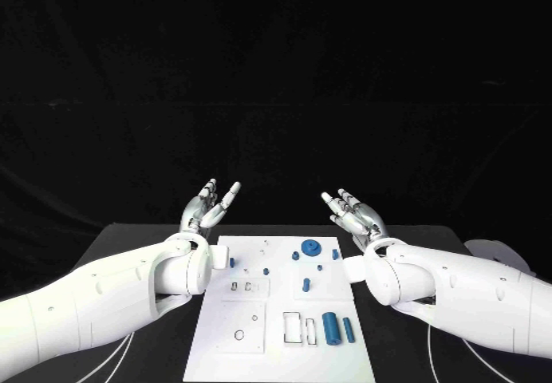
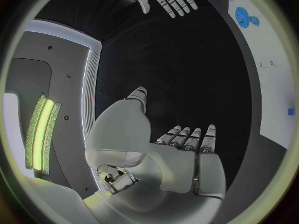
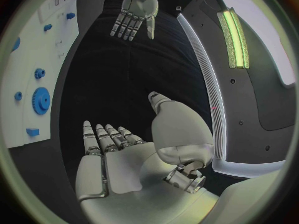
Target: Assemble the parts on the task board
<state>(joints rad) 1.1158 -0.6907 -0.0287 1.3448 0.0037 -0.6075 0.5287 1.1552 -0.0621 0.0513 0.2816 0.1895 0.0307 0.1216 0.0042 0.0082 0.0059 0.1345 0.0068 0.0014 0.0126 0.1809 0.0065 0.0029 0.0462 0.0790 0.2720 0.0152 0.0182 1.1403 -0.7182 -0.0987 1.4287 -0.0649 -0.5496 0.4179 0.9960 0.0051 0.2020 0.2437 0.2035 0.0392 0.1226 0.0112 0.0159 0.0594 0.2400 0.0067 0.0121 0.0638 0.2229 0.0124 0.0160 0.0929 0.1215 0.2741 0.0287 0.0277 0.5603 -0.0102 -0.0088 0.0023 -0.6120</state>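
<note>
The white task board (image 1: 218,351) lies in the middle of the black table, with several small blue parts on it. A blue gear (image 1: 310,245) sits near the board's far edge, and two blue cylinders (image 1: 337,328) lie side by side near its front right. My left hand (image 1: 210,206) is raised beyond the board's far left corner, fingers apart and holding nothing. My right hand (image 1: 352,211) is raised beyond the far right corner, likewise spread with nothing in it. The left wrist view shows my left hand (image 2: 181,154) and the gear (image 2: 244,16). The right wrist view shows my right hand (image 3: 118,154) and the gear (image 3: 41,100).
Small blue pegs (image 1: 306,284) are scattered over the board's far half. Rectangular slots (image 1: 300,327) and a round hole (image 1: 239,335) mark its near half. Both white forearms flank the board. A white object (image 1: 497,251) sits at the table's right edge.
</note>
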